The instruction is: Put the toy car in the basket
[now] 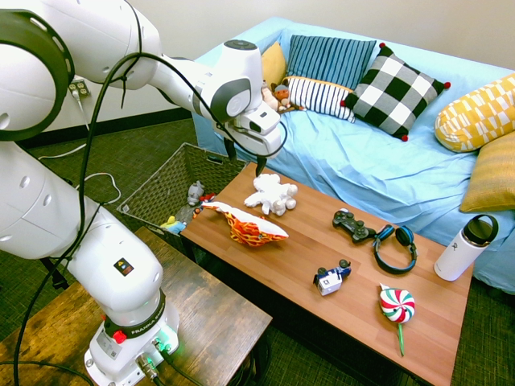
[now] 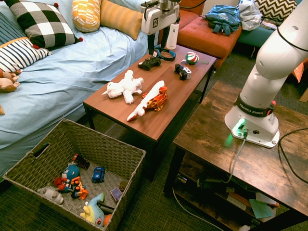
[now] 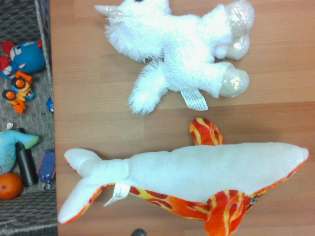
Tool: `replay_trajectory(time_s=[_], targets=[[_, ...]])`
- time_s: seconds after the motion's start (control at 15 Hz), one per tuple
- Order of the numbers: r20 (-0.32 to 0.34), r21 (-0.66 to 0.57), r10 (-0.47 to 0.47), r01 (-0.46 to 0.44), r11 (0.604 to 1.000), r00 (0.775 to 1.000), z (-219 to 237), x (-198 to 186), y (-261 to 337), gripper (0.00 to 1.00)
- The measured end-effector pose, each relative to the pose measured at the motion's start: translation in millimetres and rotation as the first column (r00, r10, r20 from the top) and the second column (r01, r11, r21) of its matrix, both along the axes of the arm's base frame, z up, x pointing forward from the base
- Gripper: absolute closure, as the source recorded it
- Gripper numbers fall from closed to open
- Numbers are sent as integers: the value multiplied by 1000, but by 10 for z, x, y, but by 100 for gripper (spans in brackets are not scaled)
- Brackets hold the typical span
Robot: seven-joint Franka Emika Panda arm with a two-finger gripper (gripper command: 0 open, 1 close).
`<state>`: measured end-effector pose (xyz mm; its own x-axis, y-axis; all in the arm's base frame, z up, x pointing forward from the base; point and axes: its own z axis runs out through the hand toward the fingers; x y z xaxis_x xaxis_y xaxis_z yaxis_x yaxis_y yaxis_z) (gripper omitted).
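Observation:
The toy car (image 1: 331, 278), small, white and blue with black wheels, sits on the wooden coffee table (image 1: 273, 257) towards its right half; it also shows in the second exterior view (image 2: 183, 71). The dark woven basket (image 1: 165, 186) stands on the floor off the table's left end and holds several small toys (image 2: 72, 178). My gripper (image 1: 245, 159) hangs open and empty above the table's left end, next to the white plush animal (image 1: 272, 195), far from the car. In the wrist view I see the plush (image 3: 182, 54), not the car.
An orange-and-white plush whale (image 1: 245, 225) lies at the table's left end. A black game controller (image 1: 352, 224), headphones (image 1: 396, 245), a striped lollipop toy (image 1: 397, 305) and a white bottle (image 1: 467, 248) surround the car. A blue sofa (image 1: 378, 169) runs behind the table.

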<state>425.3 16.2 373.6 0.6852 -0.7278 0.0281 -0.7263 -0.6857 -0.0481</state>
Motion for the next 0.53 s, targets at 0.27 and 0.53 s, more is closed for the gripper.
replay_trajectory(time_s=[0.27, 0.53], targets=[[-11, 19, -35, 36, 999, 999, -145, 86, -154, 0], [-28, 39, -176, 177, 983, 984, -464, 216, -1056, 0]])
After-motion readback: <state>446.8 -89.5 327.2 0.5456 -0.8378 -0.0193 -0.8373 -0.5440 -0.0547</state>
